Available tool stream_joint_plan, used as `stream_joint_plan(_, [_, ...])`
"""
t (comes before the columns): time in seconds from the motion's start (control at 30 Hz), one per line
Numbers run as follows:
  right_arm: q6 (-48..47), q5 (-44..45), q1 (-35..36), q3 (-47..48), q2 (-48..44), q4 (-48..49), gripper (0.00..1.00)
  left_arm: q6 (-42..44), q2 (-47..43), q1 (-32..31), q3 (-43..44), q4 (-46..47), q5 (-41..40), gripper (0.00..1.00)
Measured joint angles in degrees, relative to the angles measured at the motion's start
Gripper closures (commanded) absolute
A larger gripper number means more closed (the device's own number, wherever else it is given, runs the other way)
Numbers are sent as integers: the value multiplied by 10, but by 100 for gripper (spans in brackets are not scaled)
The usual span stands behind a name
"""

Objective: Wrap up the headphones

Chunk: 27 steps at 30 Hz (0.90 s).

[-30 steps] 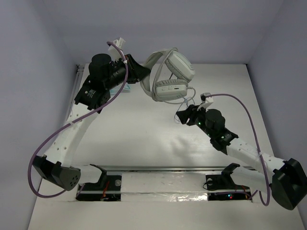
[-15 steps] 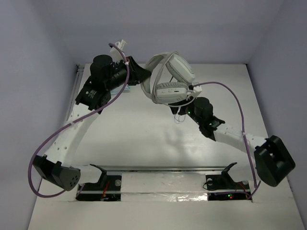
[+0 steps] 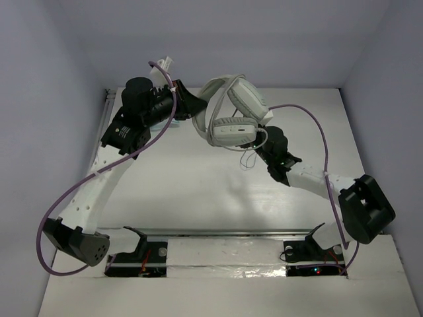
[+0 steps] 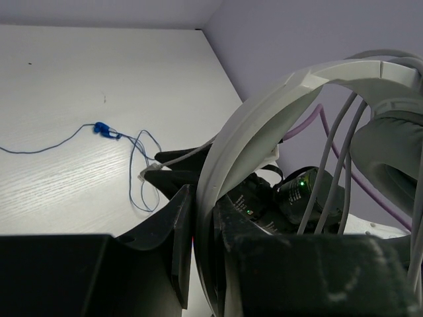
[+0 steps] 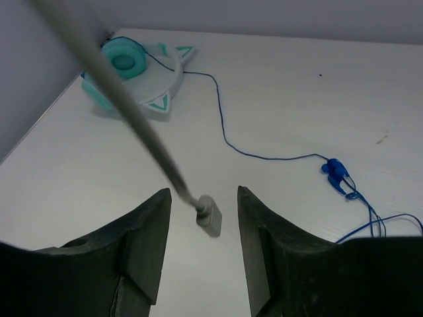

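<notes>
Left gripper [image 4: 203, 228] is clamped on the headband of the headphones [image 3: 232, 127], which are held up over the table [image 3: 198, 191]. The right gripper [image 5: 201, 231] is spread apart around the cable plug [image 5: 209, 216], which is best pinched squarely before being led round the headband.

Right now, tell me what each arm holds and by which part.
Left jaws are shut on the headphones, at the headband. Right jaws stand open, holding nothing; the cable plug hangs between them.
</notes>
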Motion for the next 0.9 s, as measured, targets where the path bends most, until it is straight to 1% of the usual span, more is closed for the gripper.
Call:
stream_joint_plan(0.13, [0, 7, 0, 0, 6, 7, 48, 0, -2, 0, 0, 0, 2, 100])
stream_joint_plan(0.23, [0, 7, 0, -1, 10, 15, 54, 0, -2, 0, 0, 0, 4, 100])
stream_joint_plan(0.27, [1, 7, 0, -1, 10, 17, 70, 0, -2, 0, 0, 0, 5, 100])
stream_joint_plan(0.3, [1, 7, 0, -2, 10, 22, 78, 0, -2, 0, 0, 0, 5, 100])
stream_joint_plan(0.37, [7, 5, 0, -5, 10, 31, 88, 0, -2, 0, 0, 0, 5, 100])
stream_joint_plan(0.57, [43, -24, 0, -44, -6, 38, 87, -2, -1, 0, 0, 3, -17, 100])
stream_joint_plan(0.63, [63, -43, 0, -59, -14, 36, 88, -6, 2, 0, 0, 12, -32, 100])
stream_joint_plan(0.67, [76, -55, 0, -66, -18, 35, 92, -10, 5, 0, -1, 23, -40, 100])
stream_joint_plan(0.7, [89, -69, 0, -73, -22, 36, 93, -17, 8, 0, -4, 38, -49, 100])
stream_joint_plan(0.77, [122, -97, 0, -85, -35, 36, 95, -32, 12, 0, -20, 69, -66, 100])
stream_joint_plan(0.9, [199, -149, 9, -103, -60, 36, 95, -68, 26, 0, -67, 130, -108, 100])
